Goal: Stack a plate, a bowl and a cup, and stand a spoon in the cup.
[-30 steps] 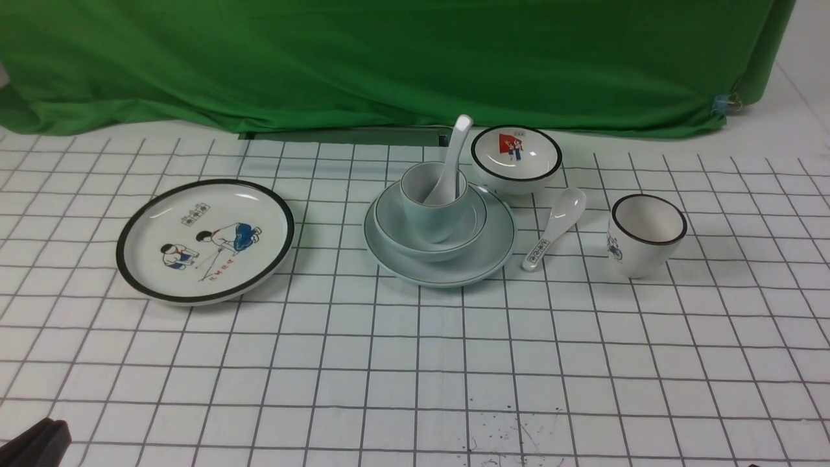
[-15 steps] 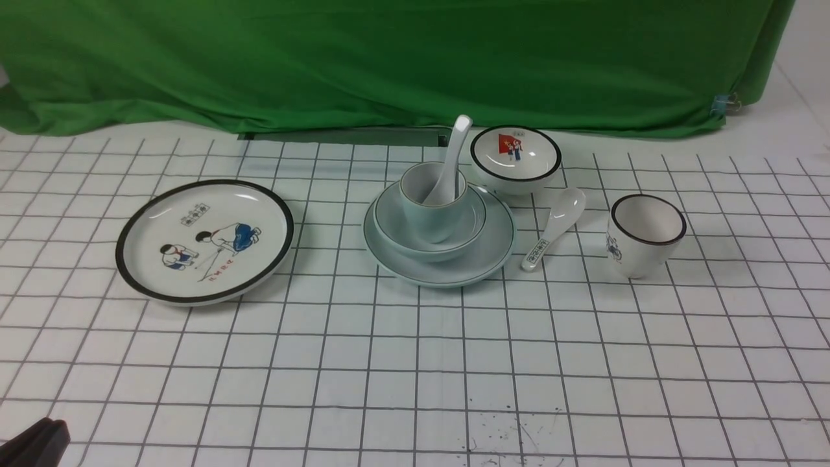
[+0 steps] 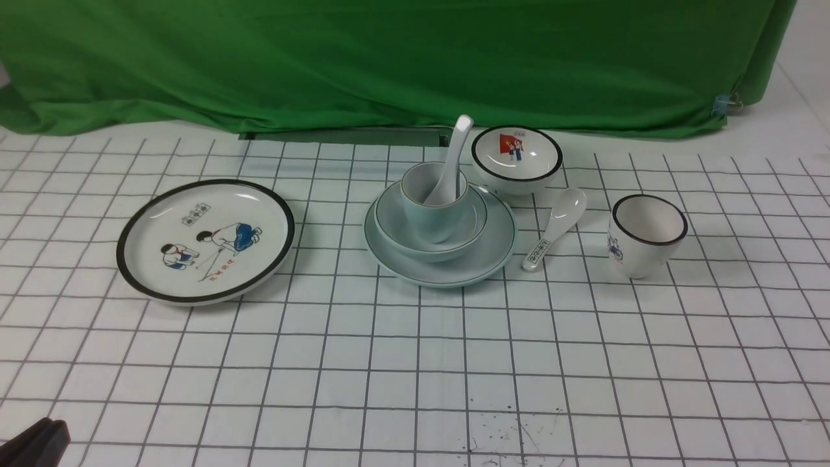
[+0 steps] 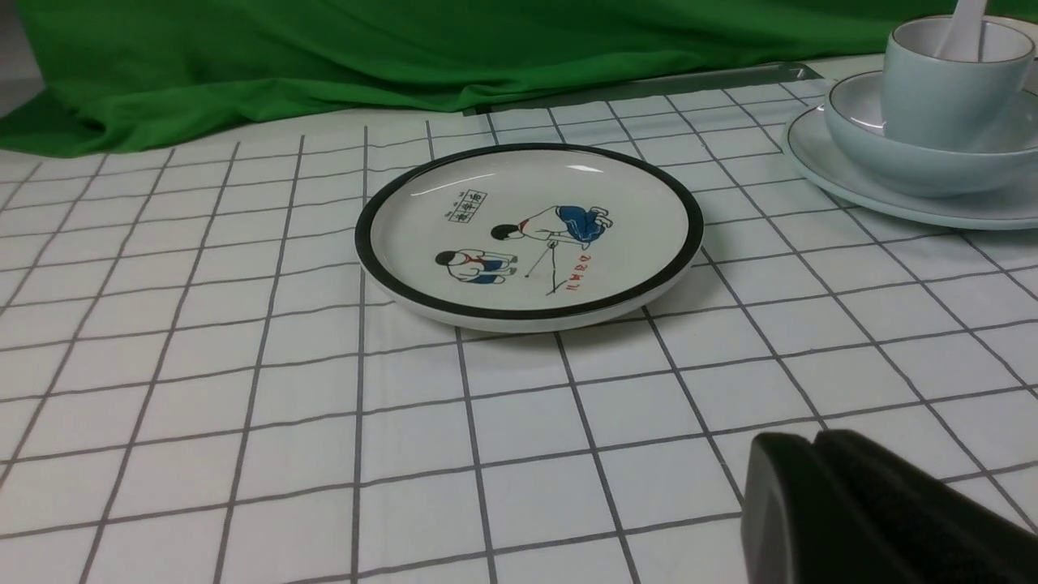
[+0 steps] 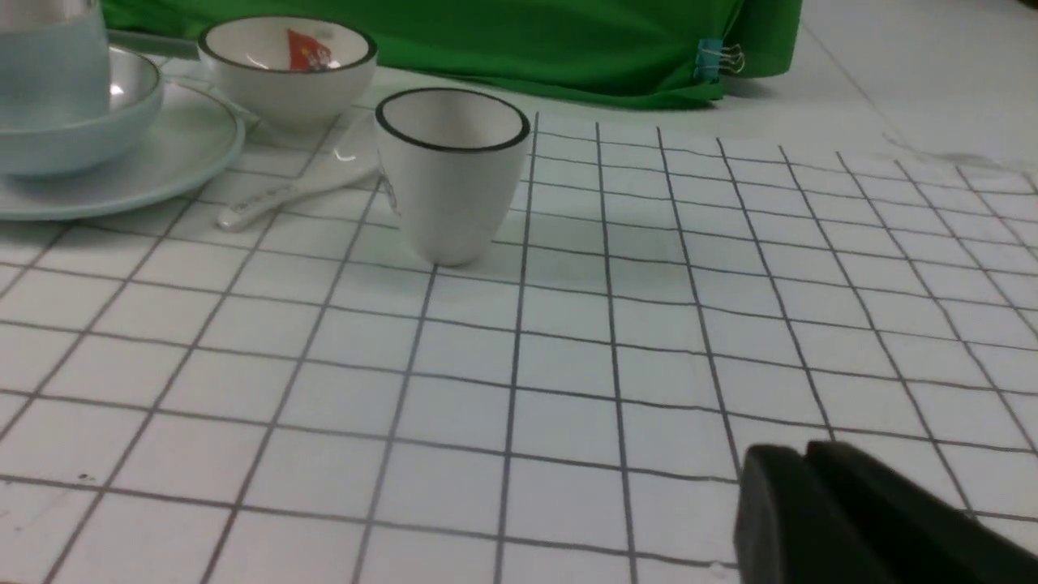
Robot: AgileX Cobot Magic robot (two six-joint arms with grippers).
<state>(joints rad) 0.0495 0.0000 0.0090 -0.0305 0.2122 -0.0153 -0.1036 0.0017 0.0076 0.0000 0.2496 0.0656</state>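
Observation:
The pale blue-green plate (image 3: 480, 256) lies mid-table with the pale bowl (image 3: 399, 230) on it and the pale cup (image 3: 431, 211) in the bowl. The plain white spoon (image 3: 454, 152) stands in the cup, handle leaning back. The stack also shows in the left wrist view: plate (image 4: 819, 162), bowl (image 4: 932, 166), cup (image 4: 949, 81). My left gripper (image 4: 815, 438) is shut and empty, low at the table's near left corner (image 3: 45, 425). My right gripper (image 5: 803, 450) is shut and empty over bare cloth, out of the front view.
A white black-rimmed plate with cartoon children (image 3: 204, 240) lies left. A white flag bowl (image 3: 516, 159), a patterned-handle spoon (image 3: 554, 227) and a black-rimmed white cup (image 3: 647, 235) stand right of the stack. Green cloth (image 3: 389, 58) hangs behind.

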